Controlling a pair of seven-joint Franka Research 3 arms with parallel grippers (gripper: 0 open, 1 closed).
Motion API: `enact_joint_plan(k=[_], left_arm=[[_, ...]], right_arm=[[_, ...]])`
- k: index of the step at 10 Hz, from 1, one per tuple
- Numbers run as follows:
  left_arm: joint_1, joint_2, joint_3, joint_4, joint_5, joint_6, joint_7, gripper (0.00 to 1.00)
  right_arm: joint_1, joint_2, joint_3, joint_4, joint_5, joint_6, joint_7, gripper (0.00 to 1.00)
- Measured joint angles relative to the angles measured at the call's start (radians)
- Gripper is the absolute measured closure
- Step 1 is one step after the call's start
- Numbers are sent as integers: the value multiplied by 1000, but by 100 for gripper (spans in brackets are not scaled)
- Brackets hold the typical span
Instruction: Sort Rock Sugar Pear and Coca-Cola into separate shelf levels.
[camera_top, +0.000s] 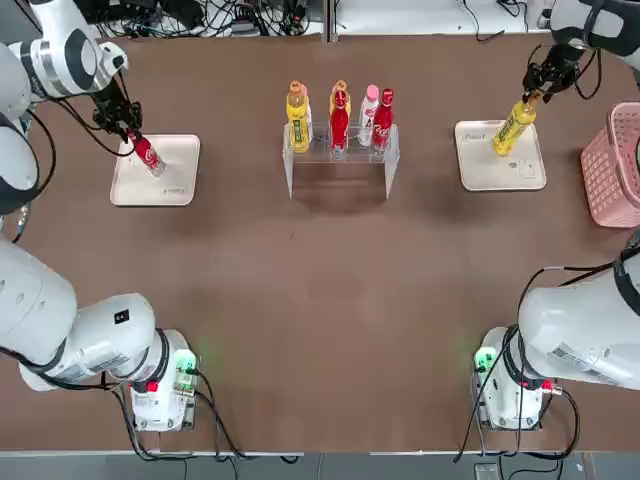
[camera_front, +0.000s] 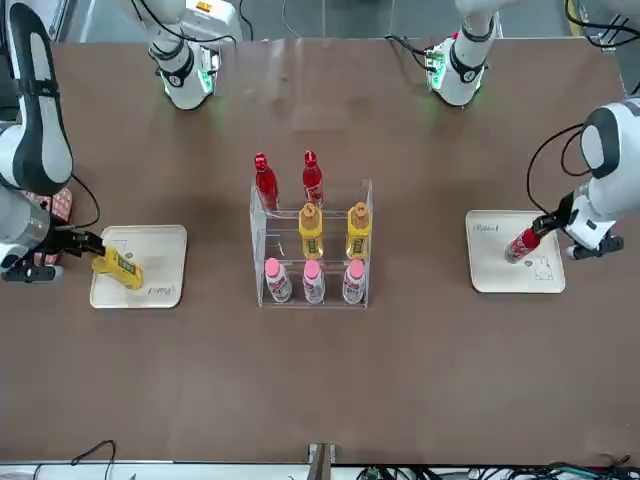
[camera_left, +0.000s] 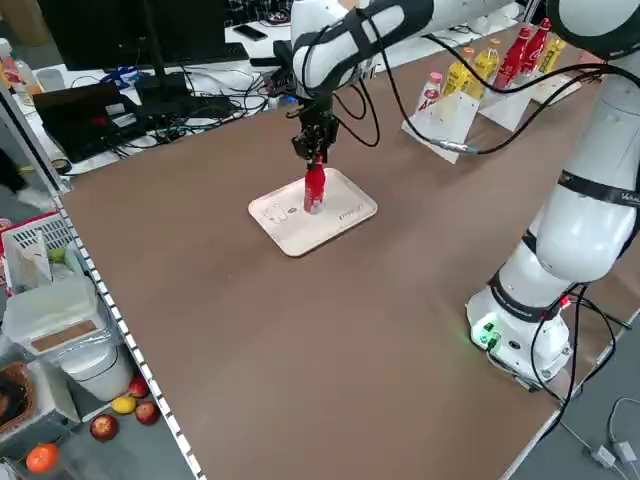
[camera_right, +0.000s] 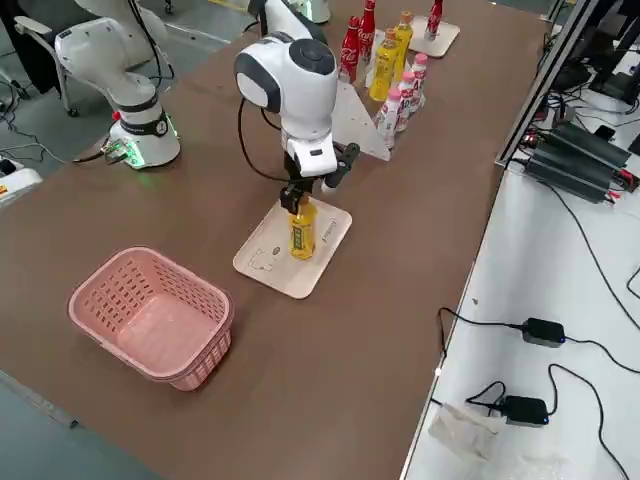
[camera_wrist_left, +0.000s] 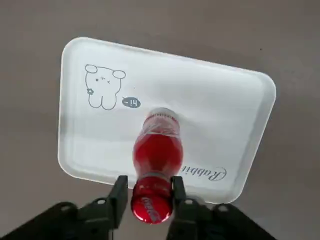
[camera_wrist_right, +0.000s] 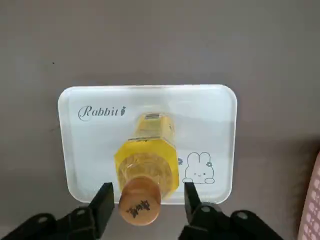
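On the left beige tray (camera_top: 172, 182) a red Coca-Cola bottle (camera_top: 149, 157) stands tilted, and my left gripper (camera_top: 133, 135) is still closing around its cap; the left wrist view shows the fingers (camera_wrist_left: 118, 192) on either side of the cap (camera_wrist_left: 151, 205). A yellow Rock Sugar Pear bottle (camera_top: 513, 128) stands on the right tray (camera_top: 488, 168). My right gripper (camera_top: 536, 92) is open, its fingers (camera_wrist_right: 104, 200) straddling the orange cap (camera_wrist_right: 140, 206) with gaps either side. The clear shelf (camera_front: 258, 250) holds two Coca-Cola bottles (camera_front: 265, 182) on top and two Rock Sugar Pear bottles (camera_front: 311, 232) on the middle level.
Three white bottles with pink caps (camera_front: 313, 282) fill the shelf's bottom level. A pink basket (camera_top: 612, 165) sits at the table's right edge beside the right tray. Both arm bases (camera_top: 160, 385) stand at the near edge, with bare brown table between them and the shelf.
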Motion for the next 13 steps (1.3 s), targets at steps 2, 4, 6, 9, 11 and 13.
enact_joint_plan(k=[2, 4, 6, 9, 11, 13], left_arm=[[0, -4, -2, 11, 1, 3, 0, 68], [-1, -39, -20, 64, 1, -43, -27, 68], [-5, -86, -85, 203, 1, -232, -124, 68], [-13, -110, -264, 465, -1, -551, -363, 68], [-14, -112, -400, 578, -24, -634, -556, 68], [-19, -109, -527, 624, -52, -649, -767, 68]], right_arm=[[0, 0, 3, 0, 0, 0, 0, 43], [0, 0, 5, 0, 0, 0, 0, 51], [1, 0, 6, 0, 0, 0, 0, 64], [1, -1, 6, 0, -1, 1, 0, 66], [2, -1, 7, 0, -1, 1, 0, 66], [7, -1, 9, 5, -2, -5, 0, 66]])
